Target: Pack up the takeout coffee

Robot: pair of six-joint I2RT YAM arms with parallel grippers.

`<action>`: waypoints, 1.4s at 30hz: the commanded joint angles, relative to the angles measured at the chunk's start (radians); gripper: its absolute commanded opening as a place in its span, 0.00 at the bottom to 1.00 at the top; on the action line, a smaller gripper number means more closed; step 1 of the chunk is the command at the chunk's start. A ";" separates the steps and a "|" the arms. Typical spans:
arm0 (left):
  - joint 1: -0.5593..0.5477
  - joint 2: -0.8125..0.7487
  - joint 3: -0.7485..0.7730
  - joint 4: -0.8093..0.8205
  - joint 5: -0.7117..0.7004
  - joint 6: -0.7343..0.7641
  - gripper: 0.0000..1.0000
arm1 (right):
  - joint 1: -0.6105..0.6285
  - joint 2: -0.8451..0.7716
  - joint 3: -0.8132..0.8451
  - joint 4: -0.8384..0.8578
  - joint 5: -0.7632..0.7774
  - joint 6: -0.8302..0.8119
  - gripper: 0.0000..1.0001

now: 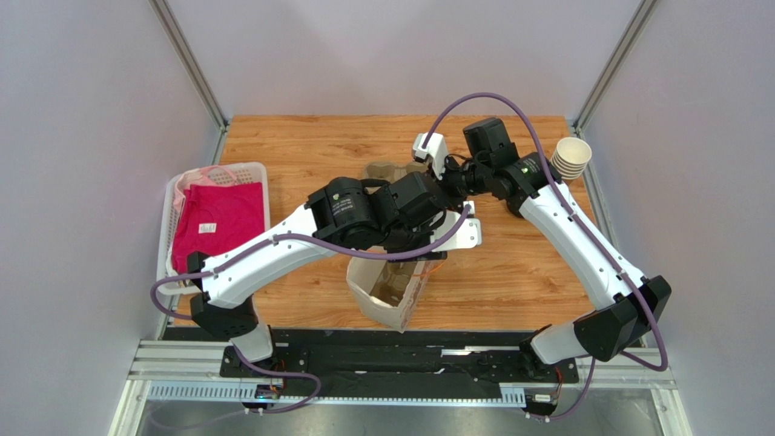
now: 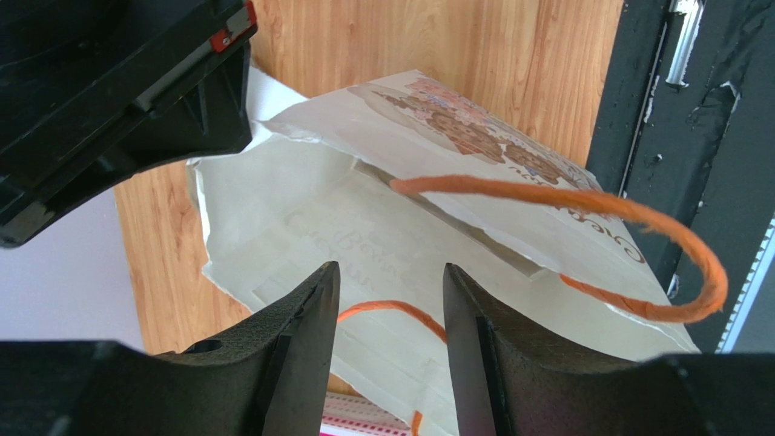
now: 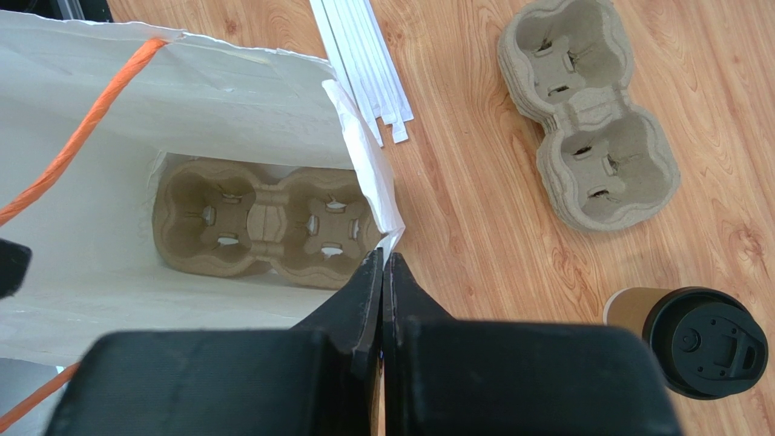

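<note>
Matt paper bag (image 3: 227, 100), rough pulp tray (image 3: 589, 113), smooth plastic lid (image 3: 705, 341), wooden table (image 3: 473, 236)

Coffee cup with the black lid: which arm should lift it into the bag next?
Probably left. The left end effector hangs open and empty over the bag, while the right end effector is shut on the bag's rim, holding it open. The coffee cup stands on the table beside it.

The takeout coffee (image 3: 696, 341) is a small tan-brown paper cup capped with a round black plastic lid, which is seated and shows a raised sip tab. It stands upright on the wooden surface (image 3: 473, 227), outside the paper bag (image 3: 227, 109), near the pulp carrier (image 3: 591, 127) but apart from it
</note>
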 commanded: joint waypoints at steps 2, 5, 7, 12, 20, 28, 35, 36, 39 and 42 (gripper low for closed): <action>0.007 -0.071 -0.028 -0.163 -0.022 0.003 0.54 | -0.005 -0.009 -0.004 0.042 -0.018 -0.015 0.00; 0.022 -0.097 -0.061 -0.176 -0.032 0.006 0.54 | -0.005 -0.009 -0.004 0.042 -0.016 -0.015 0.00; 0.039 -0.109 -0.069 -0.192 -0.035 0.008 0.57 | -0.005 -0.012 -0.007 0.042 -0.016 -0.018 0.00; 0.070 -0.129 -0.069 -0.193 -0.059 0.017 0.46 | -0.005 -0.013 -0.005 0.042 -0.016 -0.020 0.00; 0.111 -0.171 -0.054 -0.186 -0.056 0.011 0.36 | -0.005 -0.012 -0.005 0.042 -0.016 -0.021 0.00; 0.107 -0.177 0.142 -0.170 0.112 -0.009 0.72 | -0.005 -0.006 -0.010 0.042 -0.022 -0.017 0.00; -0.045 -0.180 0.025 -0.184 0.110 0.037 0.78 | -0.005 -0.007 -0.008 0.041 -0.016 -0.015 0.00; -0.047 -0.154 0.020 -0.189 0.084 0.039 0.77 | -0.005 -0.007 -0.007 0.041 -0.016 -0.014 0.00; -0.047 -0.114 0.004 -0.183 -0.053 0.058 0.75 | -0.005 -0.009 -0.005 0.039 -0.017 -0.012 0.00; -0.048 -0.108 -0.017 -0.155 -0.125 0.086 0.71 | -0.005 -0.013 -0.011 0.039 -0.016 -0.015 0.00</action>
